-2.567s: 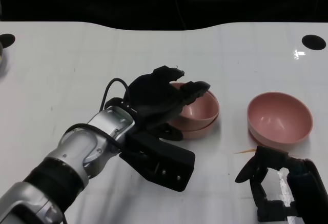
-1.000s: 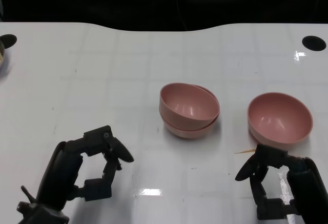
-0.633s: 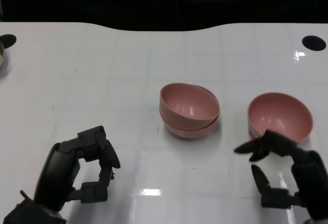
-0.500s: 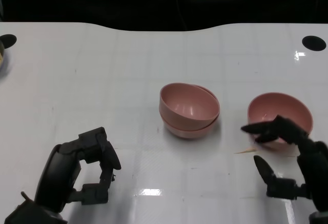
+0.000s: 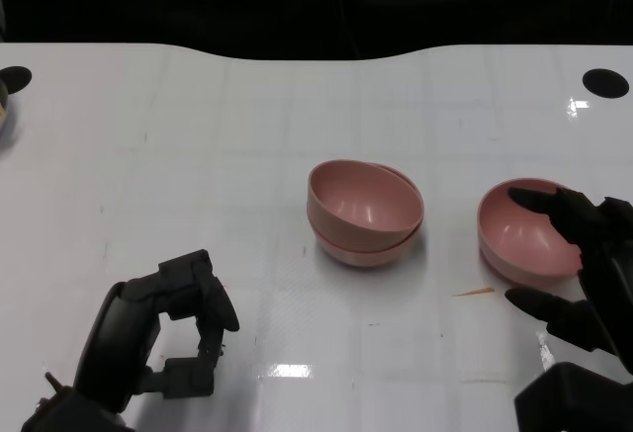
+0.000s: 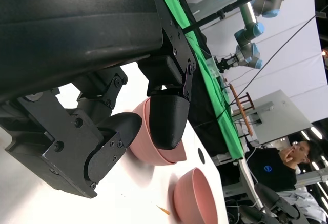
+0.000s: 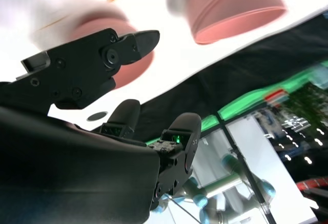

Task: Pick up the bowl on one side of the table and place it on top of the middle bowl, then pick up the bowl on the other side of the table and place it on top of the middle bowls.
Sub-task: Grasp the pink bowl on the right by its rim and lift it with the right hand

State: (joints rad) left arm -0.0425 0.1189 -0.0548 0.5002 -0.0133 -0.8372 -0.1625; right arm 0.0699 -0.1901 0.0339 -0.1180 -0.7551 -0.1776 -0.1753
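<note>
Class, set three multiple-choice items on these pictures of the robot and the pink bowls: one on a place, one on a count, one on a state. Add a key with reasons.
1. Where is the single bowl?
A. left of the stack
B. right of the stack
C. on the stack

2. How many pink bowls are on the table?
A. two
B. three
C. four

3. What is the right hand doing?
A. nearing the single bowl, fingers apart
B. lifting the stack
C. resting far from every bowl

Key: 1 B, it sits right of the stacked bowls in the head view; 2 B, two nested plus one alone; 3 A, its fingers are nearing the bowl, which sits on the table.
</note>
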